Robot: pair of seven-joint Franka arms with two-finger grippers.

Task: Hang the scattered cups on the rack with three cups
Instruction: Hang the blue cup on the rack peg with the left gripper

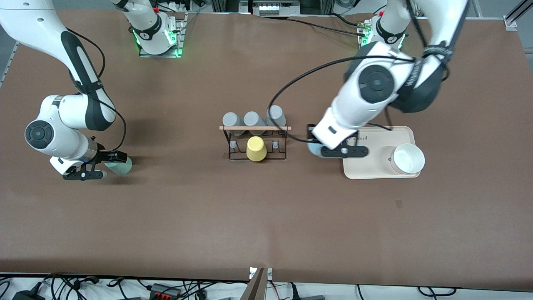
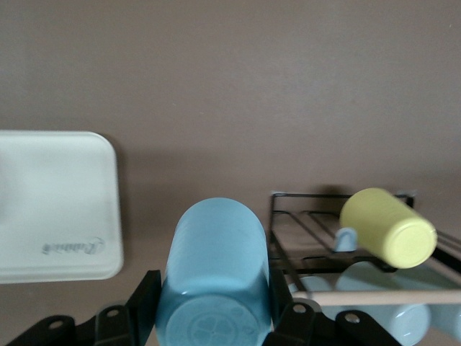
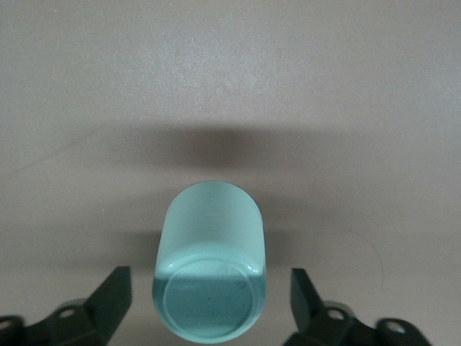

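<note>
Black wire rack (image 1: pixel 257 143) stands mid-desk (image 1: pixel 208 216), holding a yellow cup (image 1: pixel 256 148) and three grey cups (image 1: pixel 252 119). Just beside it toward the left arm's end, the left hand (image 1: pixel 317 146) is clenched on the light blue tumbler (image 2: pixel 215 277). Well apart toward the right arm's end, the right hand (image 1: pixel 109 164) is spread open around the mint green tumbler (image 3: pixel 210 270).

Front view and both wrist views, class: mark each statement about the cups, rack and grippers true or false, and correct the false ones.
1. The left gripper is shut on the light blue cup. True.
2. The right gripper grips the mint green cup. False: its fingers stand open, apart from the cup's sides.
3. A yellow cup sits on the rack. True.
4. The tray holds nothing. False: a white bowl sits on it.
</note>
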